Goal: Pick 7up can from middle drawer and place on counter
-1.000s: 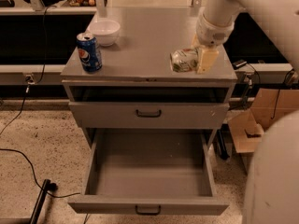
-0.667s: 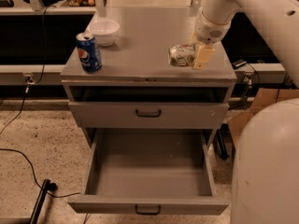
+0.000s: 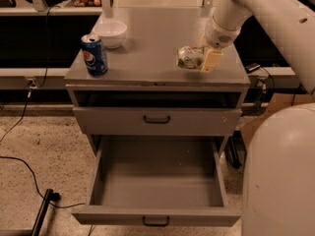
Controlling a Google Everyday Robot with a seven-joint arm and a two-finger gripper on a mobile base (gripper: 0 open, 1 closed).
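The 7up can (image 3: 187, 58), silver-white with green markings, lies on its side, at the right part of the counter (image 3: 147, 58). My gripper (image 3: 199, 59) is opening around the 7up can, with a cream finger (image 3: 211, 60) on its right side. I cannot tell whether the can touches the counter top. The middle drawer (image 3: 157, 181), the wide grey bottom drawer with a black pull handle, stands pulled open below, and nothing shows inside it.
A blue Pepsi can (image 3: 95, 54) stands upright at the counter's front left. A white bowl (image 3: 110, 33) sits behind it. A shut grey drawer front (image 3: 156, 119) with a black handle is above the open drawer. My white robot body (image 3: 280, 176) fills the lower right. Cables lie on the floor at the left.
My gripper has carried the 7up can a little to the left and farther back over the counter. The Pepsi can, bowl and drawer have not moved.
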